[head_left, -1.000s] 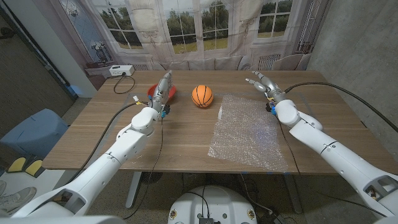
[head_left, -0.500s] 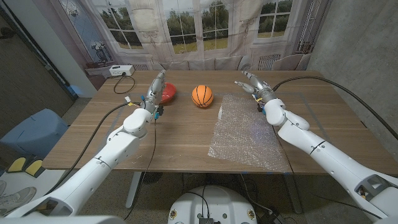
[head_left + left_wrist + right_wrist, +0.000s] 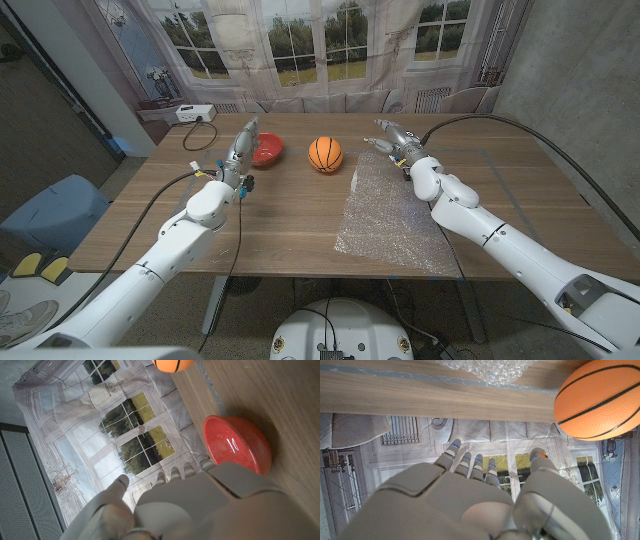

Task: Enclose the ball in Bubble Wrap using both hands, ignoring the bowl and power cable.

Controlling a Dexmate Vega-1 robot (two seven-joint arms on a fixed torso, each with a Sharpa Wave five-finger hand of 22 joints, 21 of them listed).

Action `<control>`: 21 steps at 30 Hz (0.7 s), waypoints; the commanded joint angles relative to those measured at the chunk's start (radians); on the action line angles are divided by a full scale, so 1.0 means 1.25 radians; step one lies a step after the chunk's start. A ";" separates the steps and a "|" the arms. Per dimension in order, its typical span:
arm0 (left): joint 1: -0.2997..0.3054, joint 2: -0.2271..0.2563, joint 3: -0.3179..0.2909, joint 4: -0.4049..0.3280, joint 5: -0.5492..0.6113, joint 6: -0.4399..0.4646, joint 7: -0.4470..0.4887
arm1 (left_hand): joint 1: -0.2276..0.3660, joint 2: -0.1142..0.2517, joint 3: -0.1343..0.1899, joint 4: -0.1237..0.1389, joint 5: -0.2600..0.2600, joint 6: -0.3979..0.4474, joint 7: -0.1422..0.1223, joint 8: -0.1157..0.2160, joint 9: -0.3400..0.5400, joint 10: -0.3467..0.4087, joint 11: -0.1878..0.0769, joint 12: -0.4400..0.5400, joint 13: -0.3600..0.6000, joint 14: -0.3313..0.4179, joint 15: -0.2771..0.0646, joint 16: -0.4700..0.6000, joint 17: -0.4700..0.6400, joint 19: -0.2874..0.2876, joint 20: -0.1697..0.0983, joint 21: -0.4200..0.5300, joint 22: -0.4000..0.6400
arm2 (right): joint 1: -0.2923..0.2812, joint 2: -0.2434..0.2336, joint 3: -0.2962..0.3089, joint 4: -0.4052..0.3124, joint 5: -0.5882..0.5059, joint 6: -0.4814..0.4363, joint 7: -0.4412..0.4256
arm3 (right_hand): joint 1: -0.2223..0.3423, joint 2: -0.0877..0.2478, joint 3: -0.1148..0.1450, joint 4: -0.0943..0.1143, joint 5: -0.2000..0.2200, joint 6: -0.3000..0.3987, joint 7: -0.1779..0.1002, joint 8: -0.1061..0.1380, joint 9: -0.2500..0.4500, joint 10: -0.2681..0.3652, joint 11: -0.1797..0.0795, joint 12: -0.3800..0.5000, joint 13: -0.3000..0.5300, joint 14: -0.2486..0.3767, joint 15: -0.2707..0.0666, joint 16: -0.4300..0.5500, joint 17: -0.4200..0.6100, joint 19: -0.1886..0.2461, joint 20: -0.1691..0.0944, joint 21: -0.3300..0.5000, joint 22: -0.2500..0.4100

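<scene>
Worktop: wood, brown, visible grain, matt finish.
Ball: orange with black seam lines, matt, looks like rubber; seams also clear in the right wrist view.
Bubble Wrap: clear plastic film, bubbled and uneven surface, catches light in small glints.
Bowl: red, smooth, glossy, bright highlights in the left wrist view; plastic or glazed, cannot tell which.
Left hand, right hand: smooth pale grey-white shells, plastic-looking, satin sheen.
Arm cables: black, smooth sheath.
</scene>
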 commanded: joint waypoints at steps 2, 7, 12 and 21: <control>0.031 0.016 -0.020 -0.008 -0.014 -0.010 -0.012 | 0.006 0.038 -0.003 0.002 0.006 -0.086 -0.007 -0.004 0.001 -0.116 0.004 0.003 0.005 -0.172 0.008 0.000 0.004 -0.100 0.009 0.003 0.005 | 0.045 0.028 -0.047 0.037 -0.075 -0.079 0.115 | -0.011 0.000 -0.006 0.001 -0.001 -0.016 0.000 -0.005 0.004 -0.015 -0.001 -0.005 0.005 -0.011 0.004 -0.002 0.005 -0.005 0.000 -0.002 0.003; 0.024 0.016 -0.017 -0.002 -0.015 -0.007 -0.017 | 0.006 0.038 -0.004 0.002 0.007 -0.088 -0.007 -0.006 0.001 -0.120 0.005 0.001 0.005 -0.174 0.007 -0.001 0.005 -0.102 0.008 0.003 0.005 | 0.055 0.034 -0.063 0.051 -0.097 -0.102 0.129 | -0.012 0.000 -0.007 0.001 0.000 -0.020 -0.001 -0.005 0.004 -0.018 -0.005 -0.005 0.005 -0.012 0.003 -0.002 0.005 -0.006 -0.001 -0.002 0.003; 0.014 0.014 -0.012 0.007 -0.017 -0.007 -0.026 | 0.005 0.039 -0.005 0.003 0.007 -0.092 -0.007 -0.008 0.001 -0.125 0.008 -0.002 0.006 -0.178 0.005 -0.003 0.005 -0.105 0.008 0.002 0.006 | 0.060 0.035 -0.073 0.057 -0.108 -0.116 0.147 | -0.008 0.001 -0.007 -0.002 0.001 -0.022 0.000 -0.005 0.005 -0.020 -0.006 -0.005 0.005 -0.010 0.003 -0.002 0.005 -0.003 0.000 -0.002 0.003; -0.005 0.011 -0.002 0.021 -0.020 0.000 -0.035 | 0.004 0.040 -0.007 0.004 0.009 -0.095 -0.006 -0.009 0.001 -0.129 0.008 -0.004 0.006 -0.184 -0.001 -0.004 0.005 -0.108 0.000 0.001 0.006 | 0.065 0.032 -0.092 0.055 -0.132 -0.143 0.184 | 0.000 0.003 -0.005 -0.007 0.003 -0.018 0.003 -0.001 0.005 -0.018 -0.005 -0.003 0.006 0.000 0.003 0.001 0.004 0.003 0.002 -0.001 0.002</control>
